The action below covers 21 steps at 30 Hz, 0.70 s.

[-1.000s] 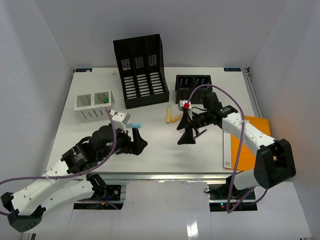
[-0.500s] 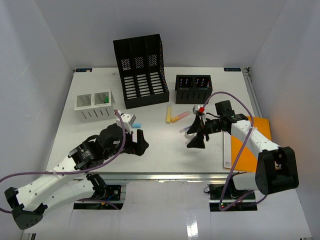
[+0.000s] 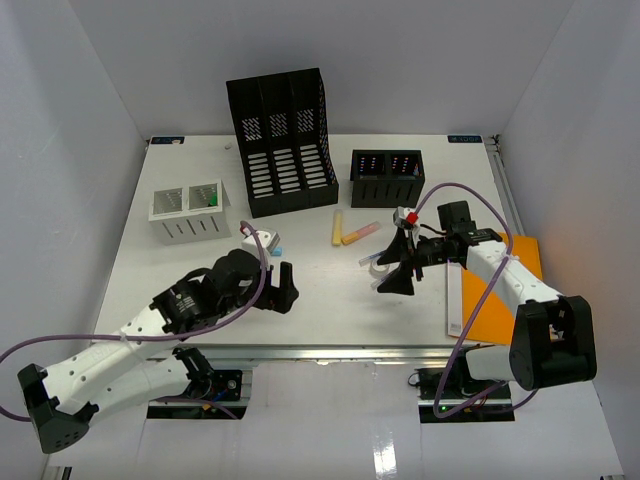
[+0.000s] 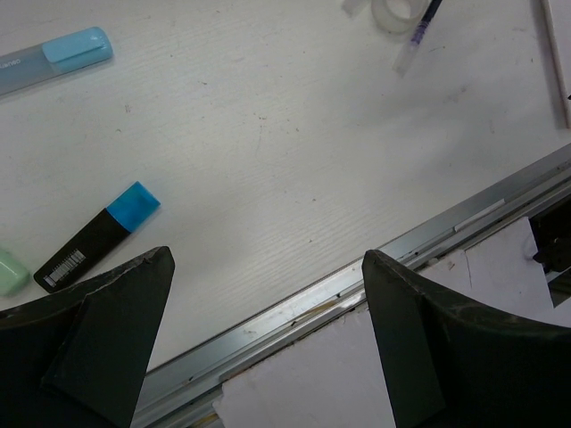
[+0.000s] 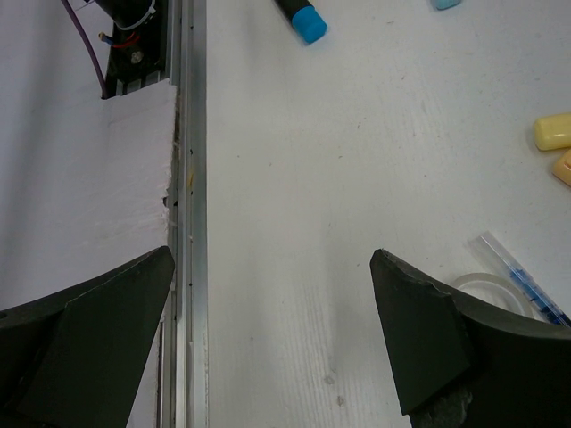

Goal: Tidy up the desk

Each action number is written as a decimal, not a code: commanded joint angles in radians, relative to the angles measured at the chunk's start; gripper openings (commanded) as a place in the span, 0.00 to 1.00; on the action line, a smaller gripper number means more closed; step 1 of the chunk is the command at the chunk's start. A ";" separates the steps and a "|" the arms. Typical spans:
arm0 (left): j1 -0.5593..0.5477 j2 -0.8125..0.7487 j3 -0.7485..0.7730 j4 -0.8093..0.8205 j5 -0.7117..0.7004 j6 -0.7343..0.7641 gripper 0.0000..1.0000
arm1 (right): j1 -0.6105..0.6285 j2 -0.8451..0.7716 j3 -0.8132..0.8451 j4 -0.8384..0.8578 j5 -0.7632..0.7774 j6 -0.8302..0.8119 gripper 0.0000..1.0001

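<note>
Work surface: the desk (image 3: pixel 330 300), a large flat white tabletop with a silver front rail, carries a tall black three-slot file rack (image 3: pixel 282 140) at its far middle. Loose items lie scattered in front of that rack.
Left arm: the left gripper (image 3: pixel 283 285) has its fingers spread wide and holds nothing. It sits well above the tabletop to the front-left of the rack, close to the rail.
Right arm: the right gripper (image 3: pixel 396 268) is likewise spread and empty, to the front-right of the rack. Beside it are a clear tape roll (image 5: pixel 482 287) and a transparent blue-ink pen (image 5: pixel 522 278).
Nearest items, left: a black highlighter with a blue cap (image 4: pixel 94 236) and a pale-blue marker (image 4: pixel 53 61) lie apart from each other, front-left of the rack.
Risk, misaligned grasp: the highlighter lies ahead of one left finger, not between the jaws. Closing without re-centring would probably knock it aside.
Risk, paired items: the pen lies against the tape roll, so a pinch on either could drag the other.
Risk, edge: both grippers work near the rail, and an item pushed that way could go over it.
Risk, arms: both reach into the same strip in front of the rack. Converging moves could bring them into contact.
Progress: judged early, since the loose items are not yet sorted.
</note>
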 commanded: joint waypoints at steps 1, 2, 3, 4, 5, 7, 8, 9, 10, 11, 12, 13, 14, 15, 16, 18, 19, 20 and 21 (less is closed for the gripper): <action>-0.002 0.029 0.005 0.022 -0.034 0.026 0.98 | -0.009 -0.022 -0.003 0.013 -0.039 -0.023 0.98; -0.001 0.040 0.007 0.022 -0.040 0.028 0.98 | -0.010 -0.022 -0.004 0.013 -0.039 -0.023 0.98; 0.001 0.052 0.009 0.022 -0.046 0.031 0.98 | -0.011 -0.022 -0.004 0.012 -0.038 -0.023 0.98; 0.002 0.062 0.012 0.022 -0.051 0.036 0.98 | -0.012 -0.022 -0.004 0.012 -0.038 -0.024 0.98; 0.005 0.071 0.015 0.022 -0.053 0.041 0.98 | -0.013 -0.022 -0.004 0.012 -0.040 -0.024 0.98; 0.010 0.090 0.023 0.022 -0.056 0.051 0.98 | -0.013 -0.022 -0.004 0.012 -0.042 -0.025 0.98; 0.013 0.100 0.027 0.022 -0.057 0.056 0.98 | -0.013 -0.022 -0.004 0.012 -0.042 -0.025 0.98; 0.019 0.106 0.029 0.022 -0.058 0.061 0.98 | -0.013 -0.022 -0.004 0.012 -0.042 -0.025 0.98; 0.024 0.111 0.031 0.023 -0.058 0.068 0.98 | -0.013 -0.022 -0.004 0.012 -0.043 -0.025 0.98; 0.027 0.115 0.032 0.025 -0.058 0.075 0.98 | -0.013 -0.022 -0.003 0.012 -0.044 -0.025 0.98; 0.031 0.119 0.034 0.027 -0.058 0.082 0.98 | -0.013 -0.022 -0.003 0.012 -0.046 -0.025 0.98; 0.035 0.125 0.034 0.029 -0.057 0.090 0.98 | -0.014 -0.023 -0.003 0.011 -0.046 -0.025 0.98; 0.039 0.131 0.035 0.032 -0.056 0.099 0.98 | -0.015 -0.023 -0.003 0.011 -0.047 -0.025 0.98; 0.044 0.137 0.035 0.034 -0.055 0.112 0.98 | -0.015 -0.023 -0.003 0.010 -0.048 -0.025 0.98; 0.050 0.144 0.035 0.037 -0.054 0.125 0.98 | -0.015 -0.024 -0.003 0.010 -0.048 -0.025 0.98; 0.056 0.151 0.035 0.037 -0.057 0.157 0.98 | -0.015 -0.025 -0.003 0.010 -0.051 -0.025 0.98; 0.058 0.155 0.035 0.036 -0.061 0.171 0.98 | -0.015 -0.025 -0.003 0.010 -0.052 -0.025 0.98; 0.060 0.157 0.035 0.034 -0.067 0.185 0.98 | -0.015 -0.025 -0.003 0.009 -0.052 -0.025 0.98; 0.061 0.157 0.037 0.030 -0.075 0.203 0.97 | -0.016 -0.026 -0.003 0.009 -0.053 -0.025 0.98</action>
